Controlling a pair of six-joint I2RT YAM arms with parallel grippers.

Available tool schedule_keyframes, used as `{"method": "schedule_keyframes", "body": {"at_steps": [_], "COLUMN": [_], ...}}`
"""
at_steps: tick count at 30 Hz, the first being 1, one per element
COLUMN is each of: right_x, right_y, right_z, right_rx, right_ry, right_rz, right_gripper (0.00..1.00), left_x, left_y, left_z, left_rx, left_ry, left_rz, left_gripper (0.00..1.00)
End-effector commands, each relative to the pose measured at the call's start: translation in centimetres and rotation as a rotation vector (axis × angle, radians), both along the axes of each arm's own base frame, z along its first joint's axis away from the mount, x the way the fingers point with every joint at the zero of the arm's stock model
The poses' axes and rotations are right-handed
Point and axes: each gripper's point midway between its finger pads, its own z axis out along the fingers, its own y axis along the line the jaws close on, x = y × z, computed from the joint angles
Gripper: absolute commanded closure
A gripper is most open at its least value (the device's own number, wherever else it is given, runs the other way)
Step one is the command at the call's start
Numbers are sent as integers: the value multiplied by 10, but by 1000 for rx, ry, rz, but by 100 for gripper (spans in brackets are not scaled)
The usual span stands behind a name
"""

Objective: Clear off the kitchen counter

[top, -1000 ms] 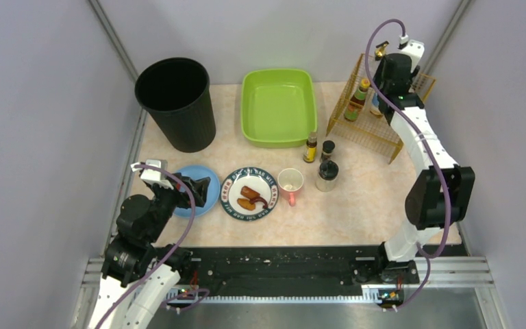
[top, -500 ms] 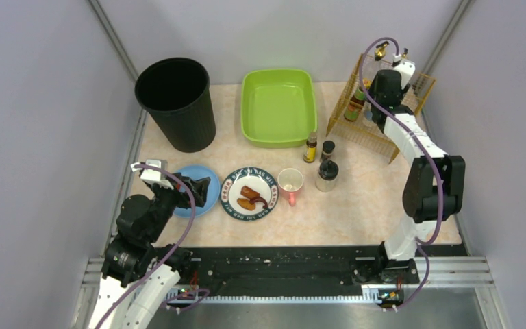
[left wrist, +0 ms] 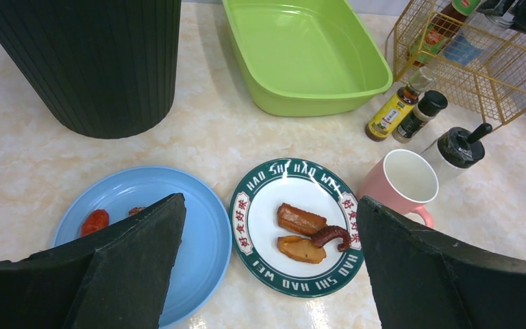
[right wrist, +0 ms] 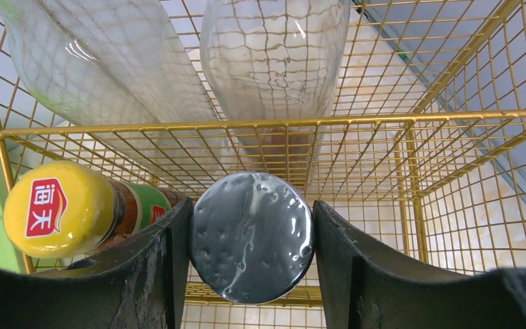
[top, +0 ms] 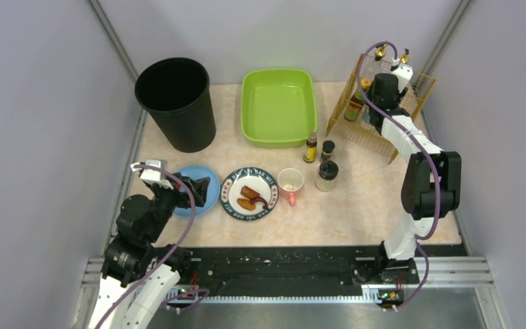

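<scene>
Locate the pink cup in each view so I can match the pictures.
Top external: the pink cup stands mid-picture, just right of the green-rimmed plate.
Left wrist: the cup is right of centre, again beside the plate.
Right wrist: not in it.
Shared landmark: the gold rack, at upper right in the top view, in the top right corner of the left wrist view, and filling the right wrist view.
</scene>
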Motion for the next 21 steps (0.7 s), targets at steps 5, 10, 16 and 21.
{"method": "schedule_keyframes", "body": {"at_steps": [5,10,16,21], "right_x": [8,6,0,-11], "right_y": [-1,0,1,-1], "right_z": [5,18,43,56], "right_rx": [30,31,35,26], "right_ry": [-37,-61,-108,-108], "right_rz": [-10,-2,12,3], "right_gripper": [56,39,31,27], "left_x": [3,3,3,3], "left_y": [0,0,0,-1], "left_z": [6,7,6,7], "left_rx": [1,1,1,-1], "left_ry": [-28,-30,-29,-31], "left_rz": [5,5,2,1], "left_gripper": [1,1,1,1]}}
